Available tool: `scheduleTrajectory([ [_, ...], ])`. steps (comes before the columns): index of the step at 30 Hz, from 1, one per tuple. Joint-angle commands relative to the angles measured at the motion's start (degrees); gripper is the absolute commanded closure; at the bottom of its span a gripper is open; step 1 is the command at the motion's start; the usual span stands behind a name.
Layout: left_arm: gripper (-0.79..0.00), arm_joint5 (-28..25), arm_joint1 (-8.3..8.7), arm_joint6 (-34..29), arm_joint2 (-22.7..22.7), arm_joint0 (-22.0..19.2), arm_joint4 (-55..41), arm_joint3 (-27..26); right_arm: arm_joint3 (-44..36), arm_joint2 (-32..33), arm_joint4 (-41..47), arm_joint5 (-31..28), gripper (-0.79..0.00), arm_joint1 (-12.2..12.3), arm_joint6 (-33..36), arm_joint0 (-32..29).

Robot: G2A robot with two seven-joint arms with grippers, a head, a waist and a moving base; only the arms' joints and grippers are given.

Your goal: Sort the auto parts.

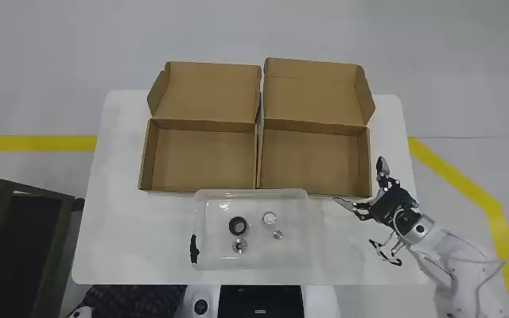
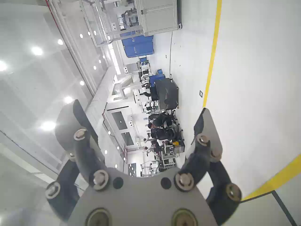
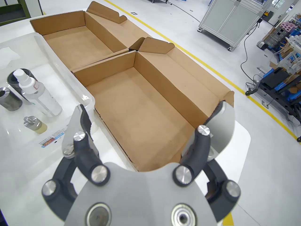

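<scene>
White table (image 1: 119,199): clear tray (image 1: 207,203) at 6 o'clock holds spray bottle (image 3: 38,94), black sleeve (image 3: 16,78), steel cylinder (image 3: 8,99) and small capped fitting (image 3: 35,124). All stand upright, long axes vertical. Open cardboard box (image 1: 199,159) and second box (image 1: 314,163) at 12 o'clock. Right gripper (image 1: 359,183) at tray's 3 o'clock, spread wide, empty. Left gripper (image 2: 140,108) wide, empty.

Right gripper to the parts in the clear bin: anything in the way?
Only the side wall of the clear bin: the right gripper hangs open outside it, beside the right box. Inside, the spray bottle stands between it and the dark ring.
</scene>
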Motion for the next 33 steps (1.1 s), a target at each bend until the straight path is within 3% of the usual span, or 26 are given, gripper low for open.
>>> scheduleTrajectory([
  [1, -0.785, 0.00, 0.00, 0.00, 0.00, 0.00, 0.00, 0.00, 0.00, 0.00, 0.00, 0.00, -0.785, 0.00, 0.00, 0.00],
  [28, -0.784, 0.00, 0.00, 0.00, 0.00, 0.00, 0.00, 0.00, 0.00, 0.00, 0.00, 0.00, -0.784, 0.00, 0.00, 0.00],
  [33, -0.785, 0.00, 0.00, 0.00, 0.00, 0.00, 0.00, 0.00, -1.62, -2.79, -0.09, -1.97, -0.785, 0.17, 3.08, 0.88],
])
